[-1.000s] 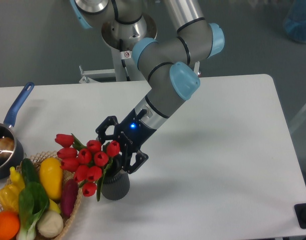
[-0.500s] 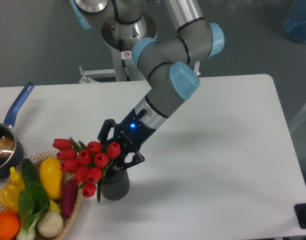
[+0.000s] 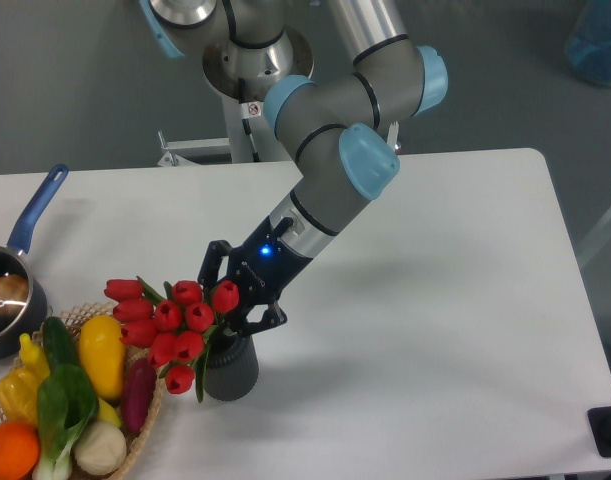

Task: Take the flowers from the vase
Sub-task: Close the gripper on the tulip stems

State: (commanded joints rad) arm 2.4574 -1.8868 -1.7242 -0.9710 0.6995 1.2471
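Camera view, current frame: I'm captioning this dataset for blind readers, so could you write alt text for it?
A robot arm's gripper is closed around a bunch of red flowers standing in a dark grey vase on a white table. To the left sit a wicker basket of colourful vegetables and a saucepan with a blue handle.

Glossy red flowers (image 3: 170,325); matt ribbed vase (image 3: 231,370); woven wicker basket (image 3: 150,410).

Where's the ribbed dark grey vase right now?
The ribbed dark grey vase stands near the white table's front edge, lower left of centre, just right of the wicker basket, under the claw.
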